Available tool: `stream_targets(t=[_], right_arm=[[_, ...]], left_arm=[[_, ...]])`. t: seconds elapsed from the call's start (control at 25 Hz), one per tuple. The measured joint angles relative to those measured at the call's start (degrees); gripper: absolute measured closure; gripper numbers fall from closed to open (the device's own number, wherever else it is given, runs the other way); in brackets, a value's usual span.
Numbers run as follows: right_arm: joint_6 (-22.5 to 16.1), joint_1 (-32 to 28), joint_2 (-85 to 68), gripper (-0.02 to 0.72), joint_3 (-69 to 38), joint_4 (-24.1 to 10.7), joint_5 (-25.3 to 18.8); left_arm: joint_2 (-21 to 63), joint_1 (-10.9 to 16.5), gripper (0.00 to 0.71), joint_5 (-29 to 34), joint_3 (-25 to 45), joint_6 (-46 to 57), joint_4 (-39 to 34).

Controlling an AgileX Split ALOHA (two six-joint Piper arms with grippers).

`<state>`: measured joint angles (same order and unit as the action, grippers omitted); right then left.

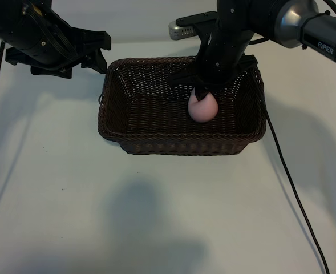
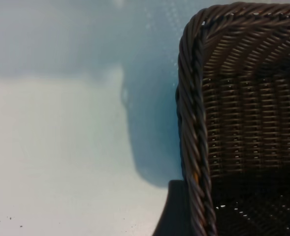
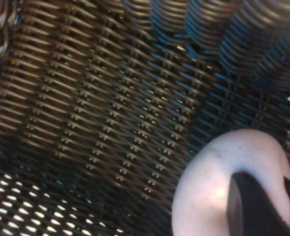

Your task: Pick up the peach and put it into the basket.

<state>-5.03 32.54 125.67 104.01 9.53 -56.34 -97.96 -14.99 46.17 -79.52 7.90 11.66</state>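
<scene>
The pink peach [image 1: 202,107] is inside the dark brown wicker basket [image 1: 179,137], toward its right half. My right gripper [image 1: 202,91] comes down from above and is starting to open at the peach's top. The right wrist view shows the peach [image 3: 209,187] close up over the woven basket floor, with one dark finger [image 3: 250,206] pressed on it. Whether the peach touches the basket floor is not clear. My left gripper [image 1: 96,52] hovers open and holding nothing just outside the basket's back left corner.
The left wrist view looks down on the basket's braided rim [image 2: 191,123] and on white table [image 2: 61,147] beside it. A black cable [image 1: 296,194] trails across the table right of the basket. Bare white table lies in front of the basket.
</scene>
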Motion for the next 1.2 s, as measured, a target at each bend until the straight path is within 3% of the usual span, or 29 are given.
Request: stream_targets(t=[0.24,0.36,0.56,1.2], right_arm=[[0.1,0.0,0.0,0.271,6.4,0.1,-6.6],[0.6,0.0,0.0,0.195,10.6,0.2,-11.0],[0.9,-0.6,-0.1,0.189,14.8,-3.2,-13.4],[1.4,-14.9,-2.3,0.214,15.1,-6.1,-13.8]], left_arm=[[0.0,0.0,0.123,0.0,0.0,-0.2,0.0],[0.0,0.0,0.123,0.0,0.0,-0.2,0.0],[0.0,0.0,0.123,0.0,0.0,-0.2,0.0],[0.0,0.0,0.123,0.0,0.0,-0.1,0.0]])
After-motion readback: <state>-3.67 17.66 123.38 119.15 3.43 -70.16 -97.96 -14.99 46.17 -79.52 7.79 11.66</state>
